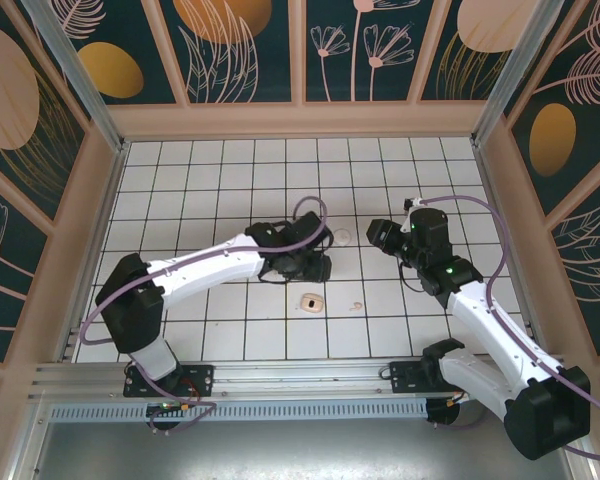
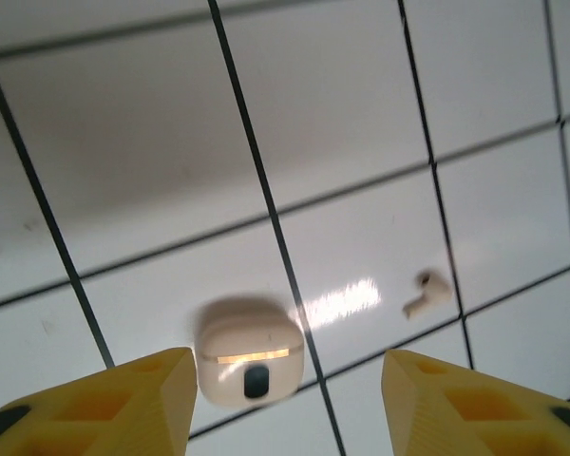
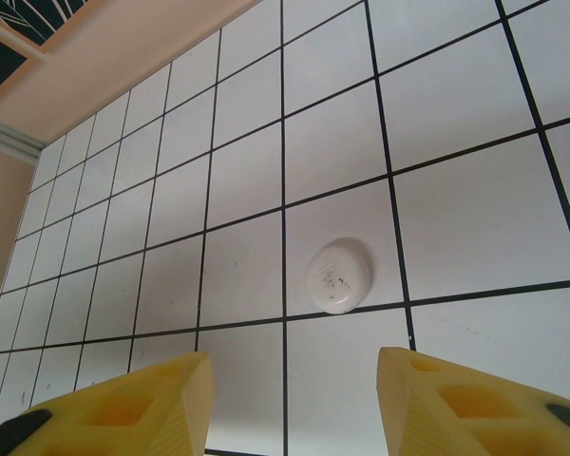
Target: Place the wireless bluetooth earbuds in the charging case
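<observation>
Beside the charging case (image 2: 250,359) on the tiled table (image 2: 361,114), one earbud (image 2: 427,294) is lying loose; insertion seemingly not begun. Left gripper (image 2: 287,385) and right gripper (image 3: 294,380) are hovering open-jawed, holding nothing.

Left arm (image 1: 195,265) and right arm (image 1: 485,325): white shells, black joints, looping purple cables (image 1: 470,203); green light (image 1: 446,268) on the right. Left gripper (image 2: 287,380) fingers (image 2: 123,404) yellow, wedge-shaped.

We see a white tiled table (image 1: 180,200) with dark grid lines, walled by dark panels (image 1: 240,50) painted with pale flowers and orange ovals. A round white disc (image 3: 337,275) lies near one tile's edge. A metal rail (image 1: 280,375) runs along the near side.
</observation>
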Available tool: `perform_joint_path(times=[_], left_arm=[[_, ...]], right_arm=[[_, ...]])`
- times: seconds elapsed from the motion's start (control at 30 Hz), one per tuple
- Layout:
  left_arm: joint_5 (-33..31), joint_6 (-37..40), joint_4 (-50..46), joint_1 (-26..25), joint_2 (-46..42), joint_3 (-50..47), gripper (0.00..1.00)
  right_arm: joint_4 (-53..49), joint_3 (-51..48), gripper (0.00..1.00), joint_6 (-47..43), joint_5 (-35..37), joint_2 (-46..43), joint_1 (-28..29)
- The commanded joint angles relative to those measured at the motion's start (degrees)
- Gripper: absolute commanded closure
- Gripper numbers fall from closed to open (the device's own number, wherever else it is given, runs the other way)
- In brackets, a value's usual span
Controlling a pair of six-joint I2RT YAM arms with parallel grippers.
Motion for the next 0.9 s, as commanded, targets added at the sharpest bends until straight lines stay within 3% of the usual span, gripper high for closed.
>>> perform_joint_path(times=[0.0, 0.4, 0.87], left_arm=[[-1.2, -0.5, -4.4, -2.9, 3.9, -0.2, 0.44], [-3.0, -0.5, -5.4, -5.6, 8.8, 0.9, 0.34], [-2.6, 0.9, -5.5, -5.7, 12.4, 1.1, 0.33]], right_arm=[[-1.6, 1.4, 0.5, -0.9, 0.9, -1.6, -0.4], [-2.8, 1.2, 0.45, -0.9, 2.0, -2.8, -0.4], [-2.7, 1.8, 0.44, -1.1, 1.6, -2.4, -0.4]])
